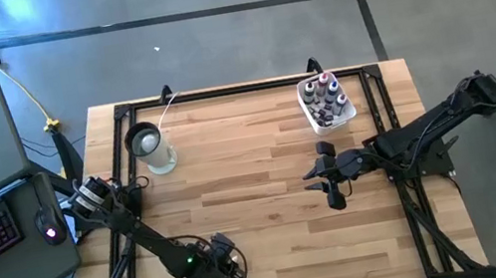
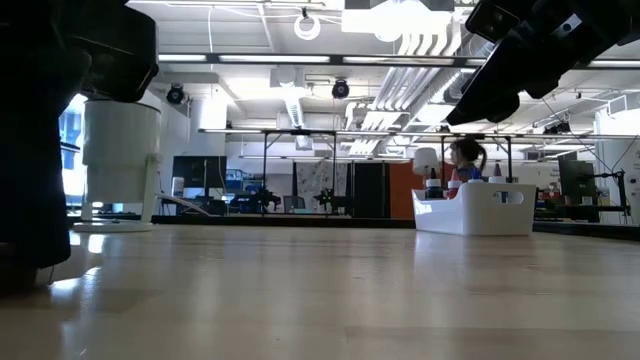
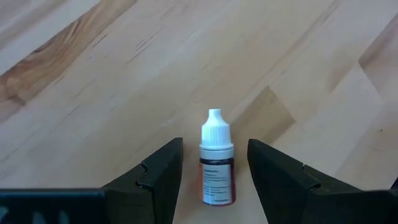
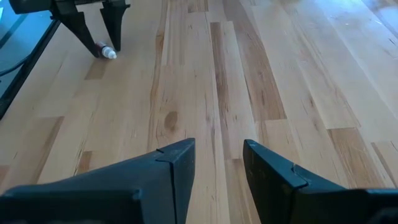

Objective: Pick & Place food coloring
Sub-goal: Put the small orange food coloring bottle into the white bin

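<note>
Left end effector [image 3: 211, 171]: released, fingers straddling a dropper bottle [image 3: 216, 163] lying flat on the bench [image 1: 268, 196], white tip pointing away.
Right end effector [image 4: 217, 163]: released, empty, hovering mid-bench, farther off.

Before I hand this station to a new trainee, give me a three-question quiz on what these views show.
1. True or false: the dropper bottle lies between the left gripper's fingers, which stand apart from it.
2. Where are the other food coloring bottles? A) in the white tub B) in the clear cup C) loose mid-table
3. Fill in: the right gripper hovers over bare ____ with nothing between its fingers.

Key: 1 true; 2 A; 3 table
</note>
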### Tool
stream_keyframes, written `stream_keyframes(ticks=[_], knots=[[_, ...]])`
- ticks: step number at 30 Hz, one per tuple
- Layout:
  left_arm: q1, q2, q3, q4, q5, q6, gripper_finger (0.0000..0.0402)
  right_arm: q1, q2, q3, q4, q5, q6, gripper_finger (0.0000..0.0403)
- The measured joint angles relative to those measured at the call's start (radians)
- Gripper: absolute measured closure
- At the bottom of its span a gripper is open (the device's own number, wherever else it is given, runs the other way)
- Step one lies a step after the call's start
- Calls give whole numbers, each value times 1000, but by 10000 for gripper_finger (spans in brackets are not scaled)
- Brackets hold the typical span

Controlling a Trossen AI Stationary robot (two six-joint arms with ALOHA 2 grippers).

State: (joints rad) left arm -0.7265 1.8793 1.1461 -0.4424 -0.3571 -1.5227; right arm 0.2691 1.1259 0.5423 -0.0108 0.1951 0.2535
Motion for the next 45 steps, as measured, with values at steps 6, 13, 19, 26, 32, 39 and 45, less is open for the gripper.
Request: stream_keyframes(ticks=[6, 13, 19, 26, 32, 39, 45], knots=[[0, 2, 0, 2, -31, 0, 221, 0, 0, 0, 0, 0, 0, 273], [14, 12, 2, -6, 27, 9, 221, 0, 0, 0, 0, -9, 16, 273], [14, 12, 2, -10, 64, 24, 221, 0, 0, 0, 0, -48, 20, 273], [15, 13, 3, -28, 89, 90, 221, 0, 0, 0, 0, -49, 35, 273], [15, 14, 2, -38, 100, 90, 265, 0, 0, 0, 0, -49, 35, 273], [14, 14, 21, -62, 67, 88, 337, 0, -17, 0, 34, -86, 113, 273], [87, 19, 102, -84, 53, 156, 343, 0, -179, 0, -61, -194, 153, 275]])
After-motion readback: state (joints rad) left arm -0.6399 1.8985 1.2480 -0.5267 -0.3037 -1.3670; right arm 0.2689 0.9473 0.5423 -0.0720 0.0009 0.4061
